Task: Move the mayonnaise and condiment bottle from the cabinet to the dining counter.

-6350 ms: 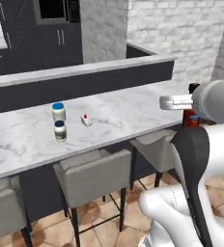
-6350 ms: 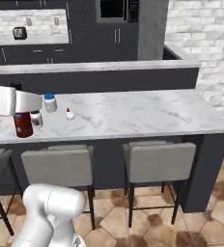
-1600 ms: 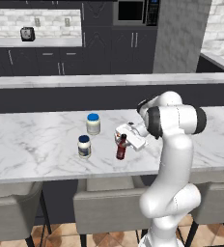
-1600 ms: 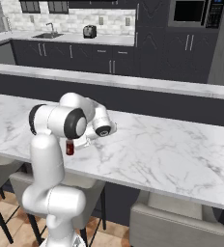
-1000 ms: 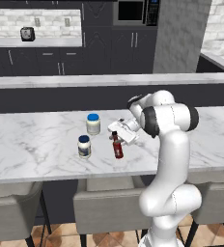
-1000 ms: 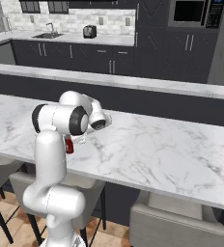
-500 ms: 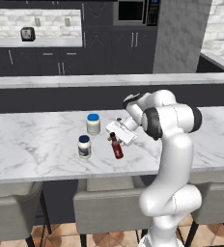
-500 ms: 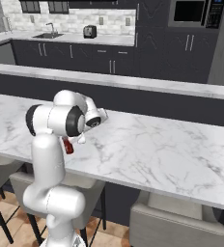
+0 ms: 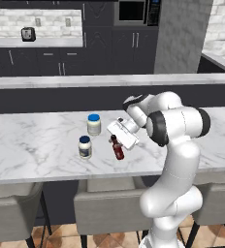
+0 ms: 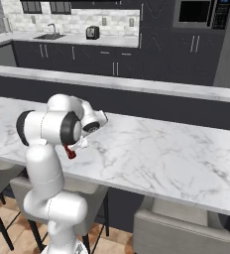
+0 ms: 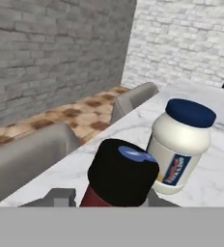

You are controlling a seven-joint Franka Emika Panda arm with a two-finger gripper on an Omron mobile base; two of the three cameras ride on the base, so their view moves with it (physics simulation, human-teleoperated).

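Compared with half a second ago, we see the condiment bottle (image 9: 117, 148) in almost the same spot along the dining counter (image 9: 32, 145), still close to the mayonnaise (image 9: 85, 147). The camera has not shifted. Our end effector (image 9: 118, 143) remains clamped on the red bottle, which is tilted, its dark cap leaning up and to the left; whether its base touches the marble surface we cannot tell. The arm rises from the near right, folds at its elbow and reaches left with the hand turned sideways. In the hand view the bottle's dark cap (image 11: 122, 170) sits close, with the mayonnaise (image 11: 181, 145) just beyond it. A wider cream jar (image 9: 93, 124) stands farther back on the surface. Grey stools (image 9: 109, 208) line the near edge.
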